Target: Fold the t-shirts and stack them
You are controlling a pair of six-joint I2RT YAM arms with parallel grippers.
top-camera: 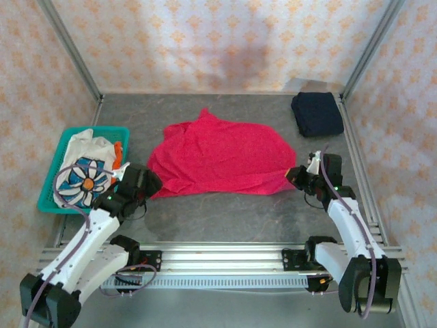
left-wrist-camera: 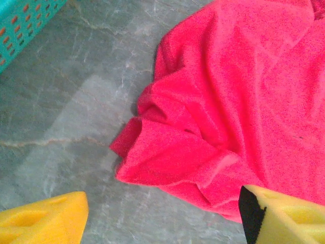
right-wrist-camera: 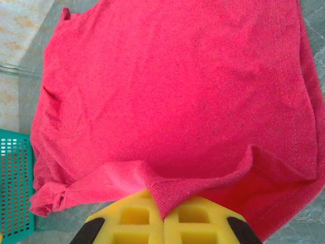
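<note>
The bright red t-shirt (top-camera: 218, 157) lies spread and rumpled in the middle of the grey table. My right gripper (top-camera: 300, 176) is at its right edge, shut on a pinch of the hem (right-wrist-camera: 172, 195), which rises in a fold between the yellow pads. My left gripper (top-camera: 140, 181) hovers at the shirt's bunched left corner (left-wrist-camera: 152, 152); its yellow fingers (left-wrist-camera: 45, 218) stand wide apart with nothing between them. A dark navy folded t-shirt (top-camera: 317, 114) lies at the back right. The white flower-print t-shirt (top-camera: 85, 179) is heaped in the basket.
A teal plastic basket (top-camera: 68, 137) stands at the left edge, close beside my left arm. Patterned walls and metal frame posts enclose the table on three sides. Bare grey tabletop (top-camera: 225, 212) runs between the red shirt and the front rail.
</note>
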